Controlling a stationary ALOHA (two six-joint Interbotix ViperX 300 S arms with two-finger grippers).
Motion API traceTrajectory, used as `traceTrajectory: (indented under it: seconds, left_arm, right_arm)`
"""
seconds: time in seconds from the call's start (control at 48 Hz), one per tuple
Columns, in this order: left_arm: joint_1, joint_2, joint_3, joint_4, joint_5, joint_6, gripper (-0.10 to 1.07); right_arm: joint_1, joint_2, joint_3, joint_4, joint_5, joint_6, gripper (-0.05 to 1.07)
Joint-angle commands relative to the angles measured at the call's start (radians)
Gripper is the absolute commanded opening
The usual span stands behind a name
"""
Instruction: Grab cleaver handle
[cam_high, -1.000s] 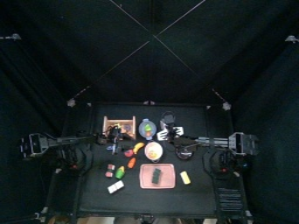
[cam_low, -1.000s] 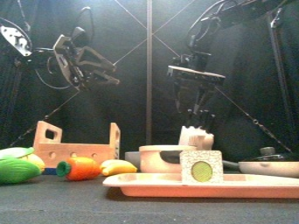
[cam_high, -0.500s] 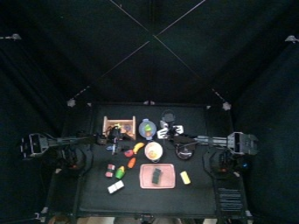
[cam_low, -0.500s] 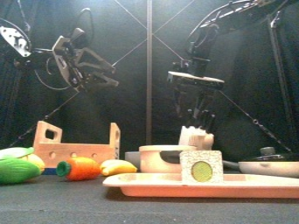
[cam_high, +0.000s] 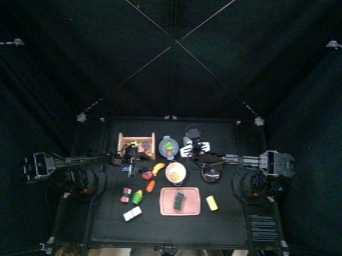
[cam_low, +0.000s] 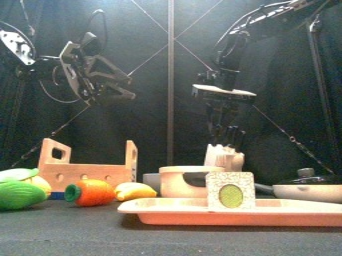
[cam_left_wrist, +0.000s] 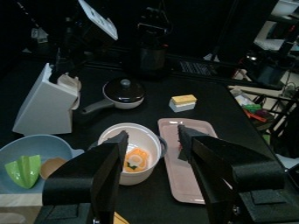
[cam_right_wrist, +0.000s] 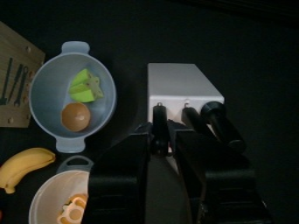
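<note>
1. As we look in from the desk's front edge, a pink tray (cam_low: 160, 208) lies nearest, carrying a pale cube with a green slice face (cam_low: 230, 190).
2. Just behind it sits a white bowl (cam_low: 178, 180), and off to the left a carrot (cam_low: 91, 192), a banana (cam_low: 134, 190) and a wooden rack (cam_low: 87, 165).
3. Further back stands the white knife block (cam_right_wrist: 184, 86), upright beside a blue bowl (cam_right_wrist: 73, 92), with three black handles poking out of its top.
4. And there's the right claw (cam_low: 225, 128), slanting down over that block!
5. Its wrist camera puts the cleaver handle (cam_right_wrist: 160, 114), the outermost one on the blue bowl's side, right between the claw's two sides.
6. Gripping or only straddling? I cannot tell.
7. Over on the left, the left claw (cam_left_wrist: 160, 150) hangs high above the desk, well apart from everything, spread wide and holding nothing.
8. A pale grey pan (cam_low: 307, 185) with a dark lid sits at the far right.
</note>
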Motion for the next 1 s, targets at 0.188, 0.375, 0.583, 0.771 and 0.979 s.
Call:
traceTrajectory:
  seconds: [0.188, 0.375, 0.583, 0.771, 0.979]
  left_arm:
    - [0.003, 0.000, -0.006, -0.006, -0.003, 0.003, 0.87]
    - [0.003, -0.002, -0.006, -0.005, -0.003, 0.003, 0.87]
    - [0.003, -0.002, -0.006, -0.006, -0.003, 0.003, 0.87]
    - [0.003, 0.000, -0.005, -0.006, -0.003, 0.003, 0.87]
    - [0.006, -0.002, -0.006, -0.005, -0.003, 0.003, 0.87]
  right_arm:
    - [-0.011, -0.006, -0.017, 0.003, -0.003, 0.000, 0.53]
    - [-0.008, -0.006, -0.028, 0.012, 0.000, 0.000, 0.48]
    - [-0.006, -0.006, -0.029, 0.017, -0.002, -0.002, 0.47]
    - [-0.006, -0.006, -0.029, 0.017, 0.000, -0.002, 0.47]
    - [-0.005, -0.006, -0.031, 0.017, -0.002, -0.002, 0.47]
